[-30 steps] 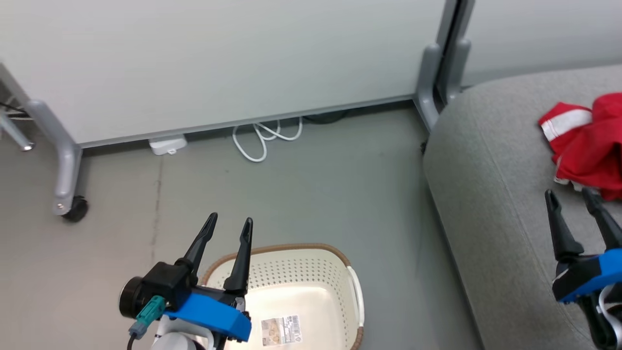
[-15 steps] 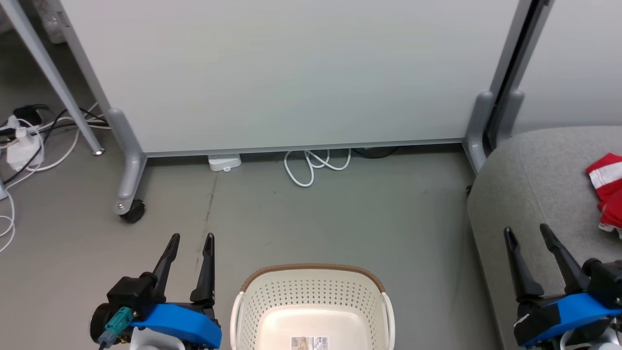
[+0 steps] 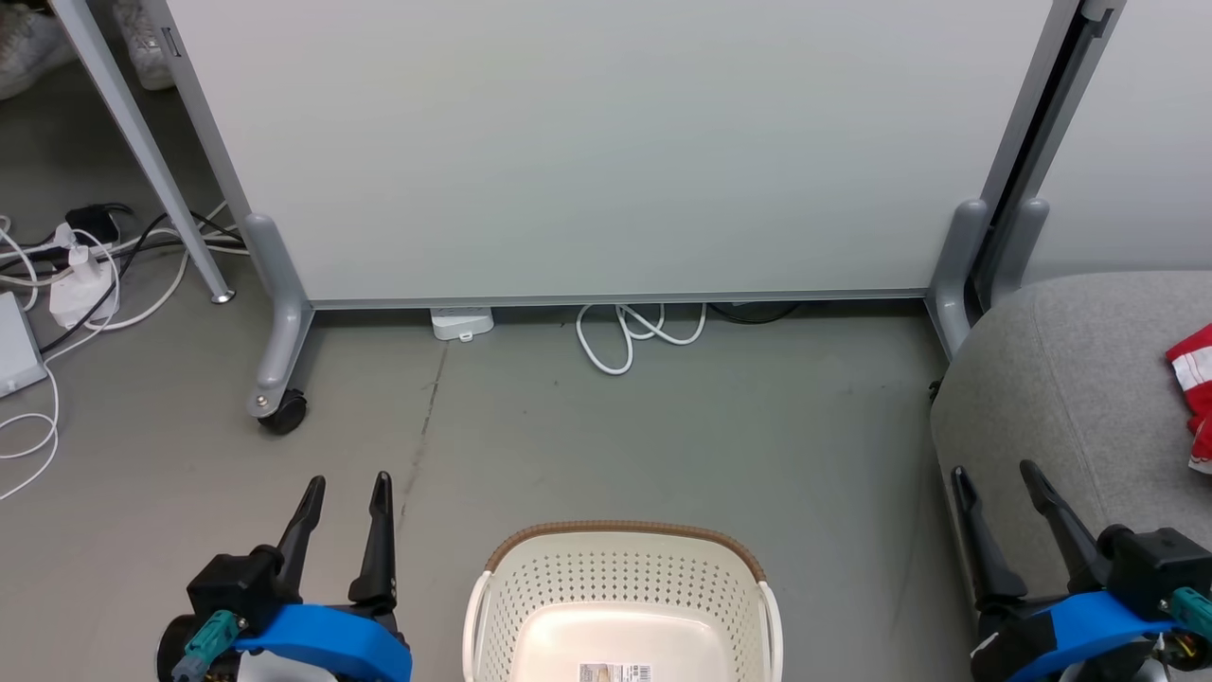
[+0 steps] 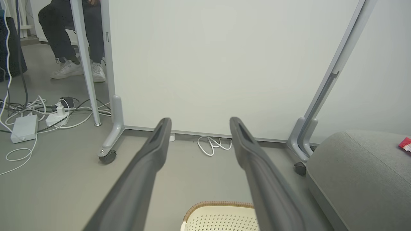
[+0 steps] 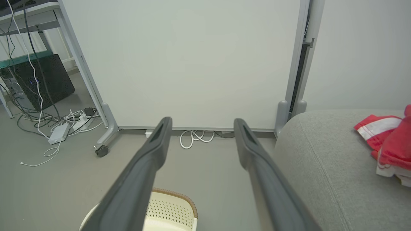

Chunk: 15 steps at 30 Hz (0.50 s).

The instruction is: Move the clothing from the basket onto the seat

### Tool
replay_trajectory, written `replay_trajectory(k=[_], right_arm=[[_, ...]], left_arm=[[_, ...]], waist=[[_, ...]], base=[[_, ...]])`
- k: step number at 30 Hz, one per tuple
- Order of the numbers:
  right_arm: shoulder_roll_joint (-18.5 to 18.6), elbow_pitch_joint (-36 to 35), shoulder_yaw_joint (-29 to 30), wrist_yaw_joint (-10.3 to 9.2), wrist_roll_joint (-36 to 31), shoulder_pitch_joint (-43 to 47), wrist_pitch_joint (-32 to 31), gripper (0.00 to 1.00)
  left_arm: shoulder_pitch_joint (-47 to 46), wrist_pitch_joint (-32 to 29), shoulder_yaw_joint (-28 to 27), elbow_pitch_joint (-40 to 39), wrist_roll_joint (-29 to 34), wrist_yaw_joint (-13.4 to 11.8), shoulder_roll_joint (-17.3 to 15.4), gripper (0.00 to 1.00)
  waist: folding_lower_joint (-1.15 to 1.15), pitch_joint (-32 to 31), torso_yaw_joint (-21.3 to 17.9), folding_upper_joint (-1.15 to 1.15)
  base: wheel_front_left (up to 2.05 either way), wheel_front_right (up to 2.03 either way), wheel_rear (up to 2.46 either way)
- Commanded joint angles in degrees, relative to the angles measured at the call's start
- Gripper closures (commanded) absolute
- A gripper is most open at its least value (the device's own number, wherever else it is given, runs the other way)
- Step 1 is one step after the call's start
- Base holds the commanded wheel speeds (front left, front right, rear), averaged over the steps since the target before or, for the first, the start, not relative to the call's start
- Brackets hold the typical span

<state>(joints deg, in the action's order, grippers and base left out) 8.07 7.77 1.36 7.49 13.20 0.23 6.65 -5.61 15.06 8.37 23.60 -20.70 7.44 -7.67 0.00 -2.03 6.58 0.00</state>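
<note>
Hanging at the lower left of the head view, the left gripper [image 3: 348, 479] had its two dark fingers apart with nothing between them, over grey floor [image 3: 663, 436] just left of the basket [image 3: 615, 573]. The basket sat at the bottom centre, its brown rim toward the top of the frame, its pale bottom and a printed label [image 3: 615, 673] showing. At the lower right the right gripper [image 3: 993, 469] likewise stood spread and held nothing, its tips at the left edge of the seat [image 3: 1051, 398]. The clothing [image 3: 1198, 379], red with a white stripe, lay on the seat at the right edge of the frame, well apart from the basket and from both grippers; in the right wrist view it was a crumpled heap at mid-right. A pale panel [image 3: 587, 142] on castered feet filled the top, with a looped white cable [image 3: 634, 336] under its lower edge and a tangle of leads [image 3: 76, 284] at the left. In the left wrist view, a person's dark legs and white shoes [image 4: 69, 69] showed at the upper left.
</note>
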Motion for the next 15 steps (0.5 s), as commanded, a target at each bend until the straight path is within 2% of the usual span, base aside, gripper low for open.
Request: replay_trajectory(k=[1,15], right_arm=[[-0.22,0.12,0.22,0.01,-0.33,0.52,0.27,0.00],[-0.97,-0.19,1.43,0.01,-0.40,1.49,-0.13,0.00]], left_arm=[[0.49,0.17,-0.14,0.10,-0.20,0.08,-0.07,0.00],[0.61,0.17,0.94,0.43,-0.55,0.08,-0.08,0.00]], waist=[[0.00,0.03,-0.10,0.00],[0.00,0.46,-0.85,0.00]], base=[[0.00,0.00,0.00],[0.00,0.00,0.00]])
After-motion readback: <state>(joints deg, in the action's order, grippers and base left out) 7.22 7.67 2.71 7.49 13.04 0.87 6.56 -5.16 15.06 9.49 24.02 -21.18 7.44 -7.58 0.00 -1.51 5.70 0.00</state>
